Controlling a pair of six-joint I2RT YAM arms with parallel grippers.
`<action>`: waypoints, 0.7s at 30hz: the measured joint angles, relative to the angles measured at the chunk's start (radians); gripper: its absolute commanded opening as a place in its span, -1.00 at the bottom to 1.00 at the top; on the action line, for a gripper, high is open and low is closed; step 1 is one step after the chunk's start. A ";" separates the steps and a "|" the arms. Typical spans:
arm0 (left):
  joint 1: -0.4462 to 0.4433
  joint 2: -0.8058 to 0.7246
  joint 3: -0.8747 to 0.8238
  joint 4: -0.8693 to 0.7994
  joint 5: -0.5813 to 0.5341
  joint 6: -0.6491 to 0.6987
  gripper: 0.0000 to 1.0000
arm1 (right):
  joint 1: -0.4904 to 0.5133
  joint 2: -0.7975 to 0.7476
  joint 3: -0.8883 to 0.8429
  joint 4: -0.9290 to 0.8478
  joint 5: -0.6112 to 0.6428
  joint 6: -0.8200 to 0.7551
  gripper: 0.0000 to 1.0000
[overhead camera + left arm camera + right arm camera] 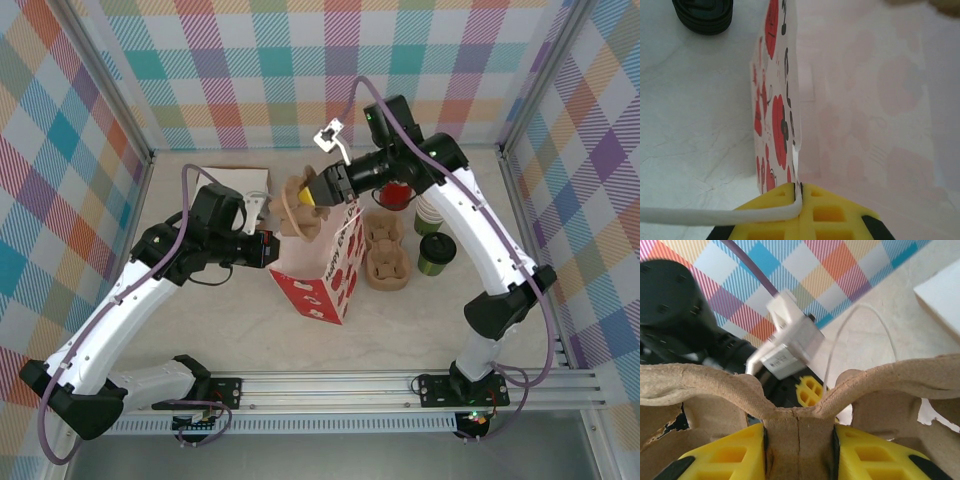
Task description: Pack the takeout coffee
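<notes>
1. Gripping the rim of the red-and-white paper bag [325, 272], the left tool [268, 248] is closed; in the left wrist view its yellow fingers [772, 222] pinch the bag wall and the white cord handle [700, 215] together.
2. The right tool [314, 194] is clamped on the centre ridge of a brown cardboard cup carrier [296, 214], holding it at the bag's open top.
3. A second carrier [386, 258] lies on the tabletop [200, 330] just right of the bag.
4. The takeout coffee [437, 252] stands upright just right of that second carrier, black lid on, apart from both tools.
5. Behind it stand a stack of cups [428, 212] and a red cup [398, 195].
</notes>
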 measured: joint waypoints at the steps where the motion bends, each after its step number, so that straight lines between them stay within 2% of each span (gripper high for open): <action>1: 0.000 0.000 0.000 0.001 0.000 0.000 -1.00 | 0.000 0.000 -0.017 -0.010 0.003 -0.009 -0.32; 6: 0.000 0.000 0.000 0.001 0.002 0.002 -1.00 | 0.000 0.000 -0.038 -0.088 0.066 -0.073 -0.32; 21: -0.034 -0.001 0.000 0.009 0.023 0.002 -1.00 | 0.016 0.002 -0.061 -0.209 0.392 -0.154 -0.36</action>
